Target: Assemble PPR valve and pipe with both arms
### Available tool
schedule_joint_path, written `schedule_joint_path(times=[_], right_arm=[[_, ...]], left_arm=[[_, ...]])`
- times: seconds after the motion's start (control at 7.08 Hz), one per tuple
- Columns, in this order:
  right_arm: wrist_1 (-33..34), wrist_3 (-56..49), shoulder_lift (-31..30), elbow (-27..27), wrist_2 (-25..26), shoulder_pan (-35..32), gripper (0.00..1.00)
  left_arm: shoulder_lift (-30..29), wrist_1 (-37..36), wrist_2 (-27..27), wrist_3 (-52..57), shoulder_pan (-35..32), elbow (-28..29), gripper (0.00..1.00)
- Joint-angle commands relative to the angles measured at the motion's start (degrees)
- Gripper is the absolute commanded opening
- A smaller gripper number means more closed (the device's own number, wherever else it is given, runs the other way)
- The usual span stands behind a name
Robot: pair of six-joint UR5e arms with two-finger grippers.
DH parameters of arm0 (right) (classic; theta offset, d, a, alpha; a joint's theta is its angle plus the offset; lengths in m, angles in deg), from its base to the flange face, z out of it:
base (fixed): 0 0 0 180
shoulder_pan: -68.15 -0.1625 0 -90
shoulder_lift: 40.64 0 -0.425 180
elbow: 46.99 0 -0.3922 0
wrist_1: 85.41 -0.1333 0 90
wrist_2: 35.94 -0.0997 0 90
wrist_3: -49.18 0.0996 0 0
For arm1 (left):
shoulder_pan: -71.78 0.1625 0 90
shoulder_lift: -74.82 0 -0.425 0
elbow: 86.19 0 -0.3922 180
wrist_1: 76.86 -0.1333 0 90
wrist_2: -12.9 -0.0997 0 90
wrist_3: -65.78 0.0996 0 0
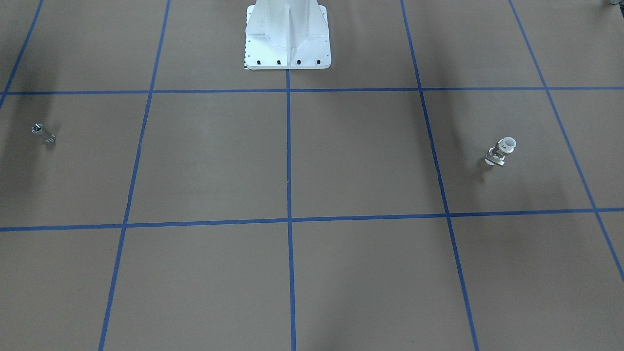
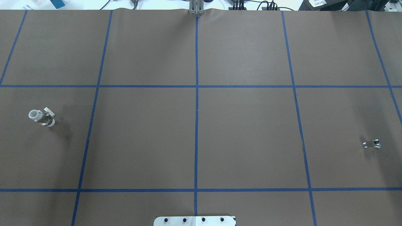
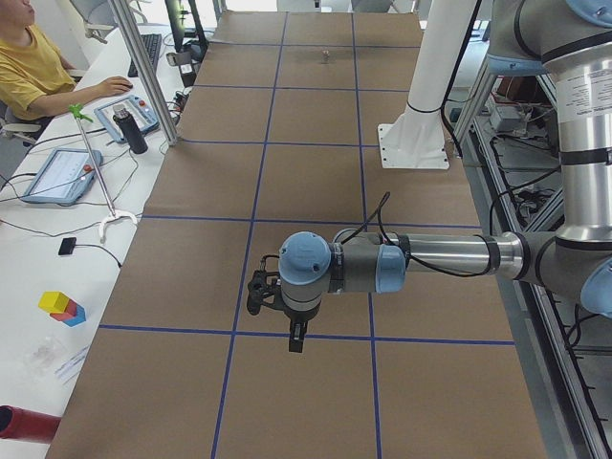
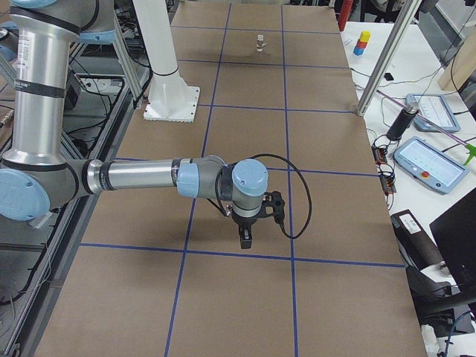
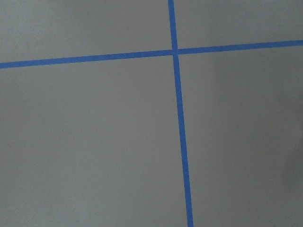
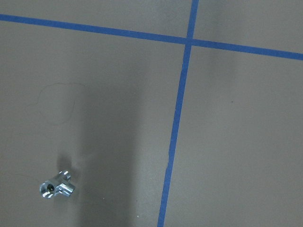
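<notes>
Two parts well apart: valve [image 2: 41, 117], pipe [image 2: 372, 143]

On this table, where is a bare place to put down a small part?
The two middle squares, either side of the centre tape line, between the PPR valve and the pipe, are bare. Nowhere is crowded; only the pedestal takes the near edge.

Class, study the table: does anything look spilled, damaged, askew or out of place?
Nothing stands out. The PPR valve stands on the brown paper at the robot's left. The pipe rests far off at its right. Neither is visibly damaged, and nothing is spilled.
</notes>
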State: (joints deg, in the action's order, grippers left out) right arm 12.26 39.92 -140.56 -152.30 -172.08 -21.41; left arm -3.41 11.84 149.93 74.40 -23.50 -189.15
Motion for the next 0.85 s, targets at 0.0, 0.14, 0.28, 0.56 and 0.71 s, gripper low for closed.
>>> schedule_joint_path(times=[0.0,0.14,0.28,0.56,0.71], right_arm=[[-0.03,0.03,-0.01,0.01,-0.09,0.00,1.00],[-0.03,0.03,-0.01,0.10,-0.18,0.00,1.00],[-0.29,0.03,-0.01,0.10,-0.18,0.00,1.00],[-0.29,0.03,-0.01,0.18,-0.18,0.00,1.00],[-0.29,0.03,-0.01,0.18,-0.18,0.00,1.00]], left_arm=[[-0.08,-0.10,0.09,0.00,0.00,-0.74,1.00],[-0.08,-0.02,0.09,0.00,0.00,-0.92,1.00],[-0.43,0.16,0.00,0.08,0.00,-1.18,1.00],[-1.57,0.16,0.52,0.00,0.18,-1.45,1.00],[-2.71,0.60,0.70,-0.27,0.18,-1.54,1.00]])
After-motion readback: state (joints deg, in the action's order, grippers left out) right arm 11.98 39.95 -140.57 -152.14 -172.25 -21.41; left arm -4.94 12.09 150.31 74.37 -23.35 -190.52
